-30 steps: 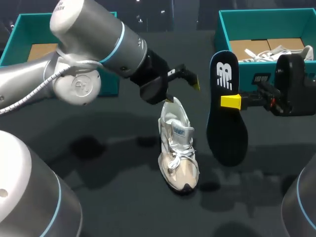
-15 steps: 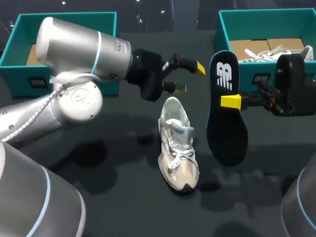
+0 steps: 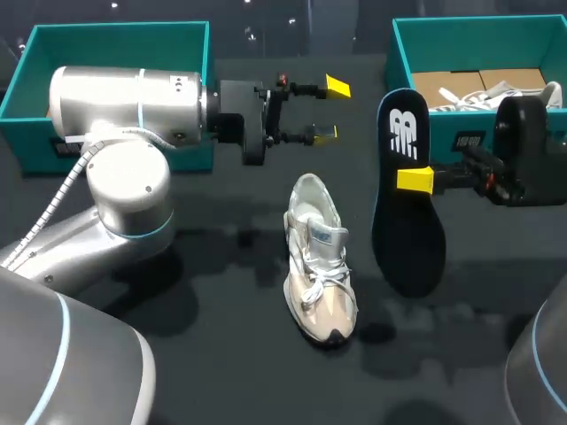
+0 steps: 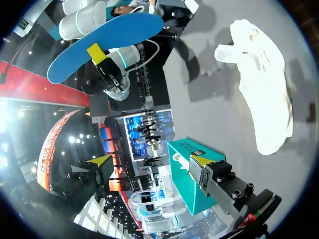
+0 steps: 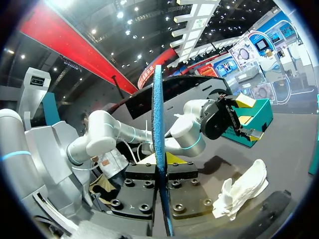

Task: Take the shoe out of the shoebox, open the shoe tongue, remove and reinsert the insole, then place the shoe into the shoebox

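Left claw (image 3: pixel 330 111), wide and empty, has drawn back from the sneaker (image 3: pixel 319 266) heel to its 12 o'clock. Right claw (image 3: pixel 415 181) grips the insole (image 3: pixel 406 221) at 3 o'clock; reinsertion likely next.

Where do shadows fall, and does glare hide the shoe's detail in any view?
Head view: soft shadows lie on the dark table beside the white and beige sneaker, laces clear. Left wrist view: the sneaker is washed out to plain white.
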Motion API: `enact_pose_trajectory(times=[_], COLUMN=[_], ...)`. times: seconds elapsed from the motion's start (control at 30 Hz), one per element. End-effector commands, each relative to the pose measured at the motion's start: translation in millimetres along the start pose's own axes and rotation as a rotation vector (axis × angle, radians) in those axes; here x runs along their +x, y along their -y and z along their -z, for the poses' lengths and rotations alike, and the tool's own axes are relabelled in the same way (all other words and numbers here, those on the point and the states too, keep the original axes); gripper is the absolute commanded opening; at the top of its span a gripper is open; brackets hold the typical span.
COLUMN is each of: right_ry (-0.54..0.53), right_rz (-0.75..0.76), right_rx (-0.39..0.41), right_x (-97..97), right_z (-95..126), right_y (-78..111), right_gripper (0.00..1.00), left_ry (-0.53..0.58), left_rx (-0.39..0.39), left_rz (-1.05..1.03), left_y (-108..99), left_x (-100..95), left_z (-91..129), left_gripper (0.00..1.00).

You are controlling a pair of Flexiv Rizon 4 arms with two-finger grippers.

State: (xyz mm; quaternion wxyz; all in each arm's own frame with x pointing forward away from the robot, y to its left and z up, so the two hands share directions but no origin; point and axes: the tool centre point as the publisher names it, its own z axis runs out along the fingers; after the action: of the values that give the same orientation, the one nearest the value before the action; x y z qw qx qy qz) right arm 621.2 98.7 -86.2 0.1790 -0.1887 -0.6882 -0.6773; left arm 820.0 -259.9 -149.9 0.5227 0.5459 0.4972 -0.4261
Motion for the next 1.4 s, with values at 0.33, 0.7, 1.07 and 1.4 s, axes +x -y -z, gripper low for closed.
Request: enact_pose_trajectory(times=[0.33, 0.7, 1.07, 1.4], right_ry=[-0.027, -0.003, 0.128, 0.171], right_rz=[-0.164, -0.201, -0.505, -0.602], right_rx=[0.013, -0.005, -0.073, -0.037], right_x=[-94.4, -104.2, -165.9, -179.6], right_z=[21, 24, 36, 29], right_y=[-35.4, -35.4, -49.6, -53.2], right_gripper=[0.00, 0.00, 0.00, 0.00], left_ry=[0.067, 0.067, 0.067, 0.065], left_rx=[-0.032, -0.032, -0.032, -0.016], left_rz=[0.074, 0.074, 0.074, 0.064], left_y=[4, 4, 4, 0], left_x=[-8.4, -8.4, -8.4, -8.7], left_z=[8, 8, 8, 2], left_gripper=[1.00, 1.00, 1.00, 1.00])
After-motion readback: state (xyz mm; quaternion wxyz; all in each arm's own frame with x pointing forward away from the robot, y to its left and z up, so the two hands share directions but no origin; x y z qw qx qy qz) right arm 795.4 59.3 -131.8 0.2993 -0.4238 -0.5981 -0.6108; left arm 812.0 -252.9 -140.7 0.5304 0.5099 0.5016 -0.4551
